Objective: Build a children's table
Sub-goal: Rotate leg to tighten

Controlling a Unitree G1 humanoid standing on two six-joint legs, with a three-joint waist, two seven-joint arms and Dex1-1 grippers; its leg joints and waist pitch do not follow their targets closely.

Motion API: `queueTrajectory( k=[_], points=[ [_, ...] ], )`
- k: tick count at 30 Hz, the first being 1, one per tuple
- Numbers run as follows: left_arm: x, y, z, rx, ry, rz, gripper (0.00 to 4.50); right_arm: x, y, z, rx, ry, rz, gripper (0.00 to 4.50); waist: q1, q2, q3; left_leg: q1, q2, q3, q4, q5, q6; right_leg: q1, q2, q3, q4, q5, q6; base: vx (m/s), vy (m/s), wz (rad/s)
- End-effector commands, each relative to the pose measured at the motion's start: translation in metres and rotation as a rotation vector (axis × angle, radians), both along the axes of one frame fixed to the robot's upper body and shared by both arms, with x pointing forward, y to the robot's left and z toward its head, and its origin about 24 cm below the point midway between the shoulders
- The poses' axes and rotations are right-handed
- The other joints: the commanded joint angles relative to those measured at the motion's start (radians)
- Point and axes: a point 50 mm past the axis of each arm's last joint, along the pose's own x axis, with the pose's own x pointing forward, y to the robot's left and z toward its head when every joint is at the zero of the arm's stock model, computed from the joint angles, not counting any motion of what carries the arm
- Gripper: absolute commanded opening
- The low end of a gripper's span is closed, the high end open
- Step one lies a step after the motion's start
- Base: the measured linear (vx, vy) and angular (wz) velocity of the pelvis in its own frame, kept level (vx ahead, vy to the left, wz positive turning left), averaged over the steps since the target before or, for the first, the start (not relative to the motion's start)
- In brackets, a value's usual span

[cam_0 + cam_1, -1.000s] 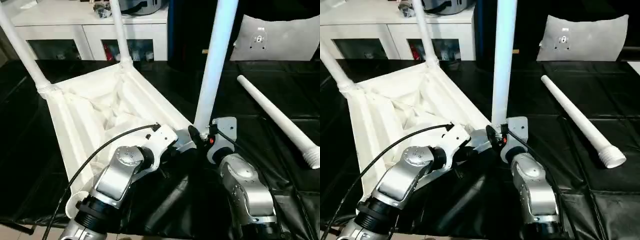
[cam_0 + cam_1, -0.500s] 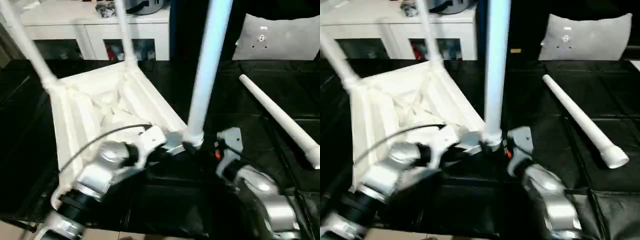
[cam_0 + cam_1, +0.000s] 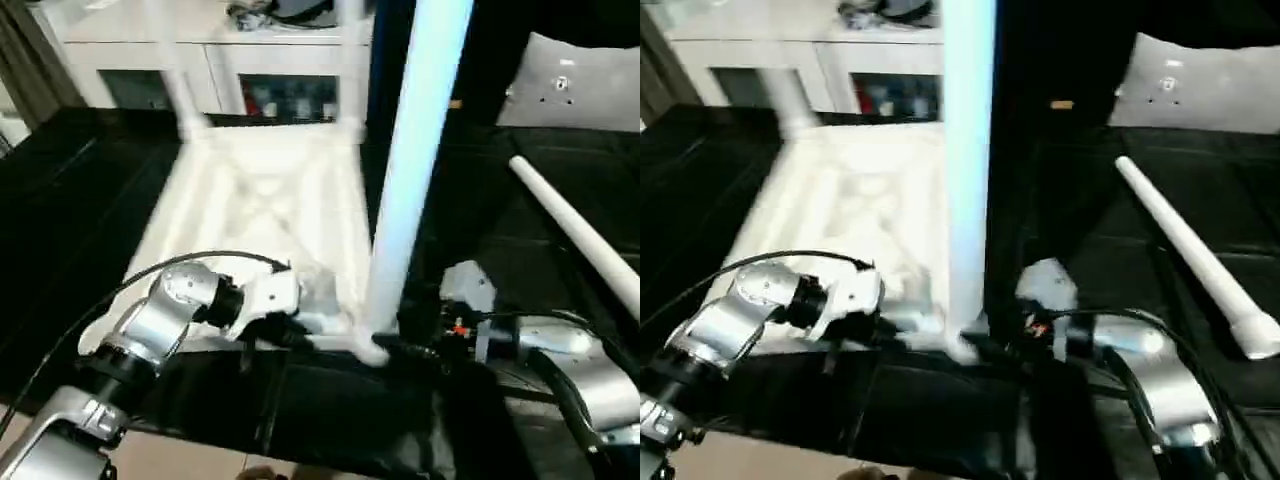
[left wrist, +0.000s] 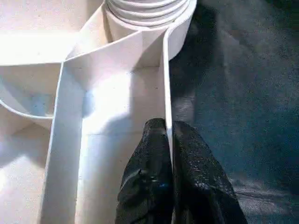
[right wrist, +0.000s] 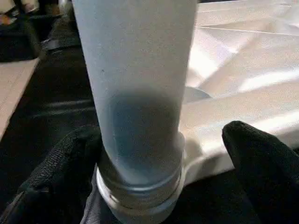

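The step in hand looks like seating a leg into a corner socket of the upturned table top (image 3: 260, 200), which lies across the centre-left of the head views on a black mat (image 3: 80, 190).

The left gripper (image 4: 169, 140), at lower centre-left of the head view, has its 2 black fingers pressed together on the thin raised rim (image 4: 165, 84) just beside the ribbed corner socket (image 4: 147, 14), steadying the top.

An upright leg (image 3: 415, 150) rises through the middle of the frame, its threaded collar at the near corner. The right gripper (image 5: 163, 158) has its fingers spread either side of the leg's base; the left-hand finger touches it, the other stands apart, so no firm grip is evident.

A loose leg (image 3: 580, 240) lies at the right of the frame. 2 more legs seem to stand at the far corners, blurred.

Next, the right gripper would likely need to close on the leg and turn it home while the left keeps the rim from shifting.
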Motion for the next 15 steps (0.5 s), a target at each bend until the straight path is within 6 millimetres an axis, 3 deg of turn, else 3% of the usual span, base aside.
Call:
queueTrajectory(
  k=[1,3,5,7,10,11,15],
  points=[
    [-0.0018,-0.0083,0.0059,0.018,-0.013,-0.115,0.00,0.0004,0.0012,0.0000,-0.024,0.004,0.039,4.44,-0.007,-0.010,-0.059,0.008,0.027,0.000,-0.066,-0.163,0.049,0.051,-0.045,0.022,-0.062,-0.076,-0.261,0.000,0.000,0.00],
    [-0.0018,-0.0089,0.0049,0.020,-0.009,-0.131,0.00,-0.0003,0.0040,-0.0007,-0.032,0.019,0.079,4.44,-0.008,-0.016,-0.060,0.004,0.026,-0.001,-0.065,-0.151,0.051,0.054,-0.044,0.022,-0.060,-0.070,-0.259,0.000,0.000,0.00],
    [-0.0019,-0.0094,0.0046,0.021,-0.009,-0.140,0.00,-0.0004,0.0052,-0.0012,-0.030,0.037,0.096,4.44,-0.008,-0.013,-0.060,0.006,0.026,-0.001,-0.064,-0.148,0.053,0.053,-0.044,0.021,-0.061,-0.077,-0.259,0.000,0.000,0.00],
    [-0.0022,-0.0107,0.0040,0.019,-0.003,-0.158,0.00,0.0005,0.0064,-0.0019,-0.030,0.053,0.119,4.09,-0.008,-0.017,-0.061,0.005,0.027,0.000,-0.064,-0.146,0.055,0.053,-0.044,0.022,-0.061,-0.076,-0.262,0.000,0.000,0.00],
    [-0.0014,-0.0114,0.0033,0.019,-0.003,-0.172,0.00,0.0026,0.0083,-0.0019,-0.018,0.073,0.132,4.03,-0.007,-0.015,-0.062,0.005,0.027,0.000,-0.063,-0.137,0.061,0.051,-0.044,0.021,-0.059,-0.073,-0.268,0.000,0.000,0.00],
    [-0.0012,-0.0114,0.0031,0.020,-0.002,-0.174,0.00,0.0028,0.0087,-0.0021,-0.015,0.081,0.136,3.74,-0.006,-0.016,-0.062,0.005,0.028,0.000,-0.063,-0.136,0.060,0.052,-0.044,0.021,-0.059,-0.073,-0.267,0.000,0.000,0.00],
    [-0.0015,-0.0099,0.0028,0.032,0.000,-0.185,0.00,0.0021,0.0099,-0.0043,-0.010,0.119,0.159,3.44,-0.004,-0.017,-0.061,0.005,0.028,0.000,-0.063,-0.139,0.060,0.052,-0.045,0.021,-0.059,-0.084,-0.266,0.000,0.000,0.00]
  ],
)
